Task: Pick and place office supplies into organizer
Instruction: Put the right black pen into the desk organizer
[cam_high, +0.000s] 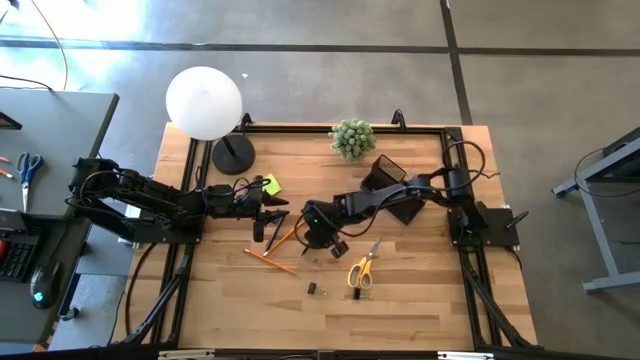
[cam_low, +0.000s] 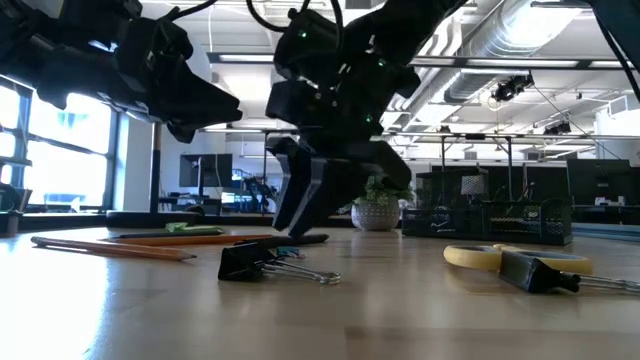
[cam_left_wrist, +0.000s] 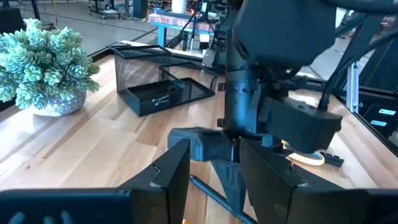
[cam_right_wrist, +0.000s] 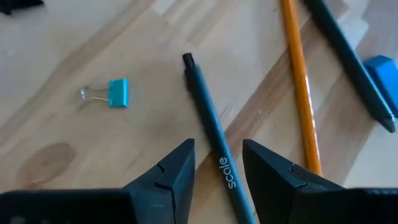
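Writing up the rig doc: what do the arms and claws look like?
Both arms are dark, jointed, with black cables looped along them. The left claw and right claw each end in two flat, angular dark fingers. Green lights glow on the right arm's wrist. No markings visible.

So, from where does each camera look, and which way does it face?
High: above the table, facing straight down; both arms show.
Low: at table-top height, facing level across; binder clip near, both arms above.
Left wrist: faces the organizer and plant; own fingers low.
Right wrist: faces down at a dark pen between its fingers.
Shared: yellow-handled scissors, high and low.
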